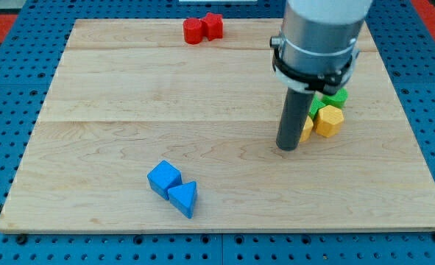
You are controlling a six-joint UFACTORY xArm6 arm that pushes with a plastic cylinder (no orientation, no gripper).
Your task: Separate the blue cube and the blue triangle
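The blue cube (163,179) and the blue triangle (183,198) lie touching each other near the view's bottom, left of centre, the triangle at the cube's lower right. My tip (288,147) rests on the wooden board (129,103) well to the right of and above the blue pair, about a third of the board's width away. It stands right beside a yellow block.
Two red blocks (202,29) touch each other at the view's top. At the right, a yellow hexagonal block (329,121), another yellow block (305,129) partly hidden by the rod, and green blocks (333,98) cluster together. The arm's grey body (322,37) hangs above them.
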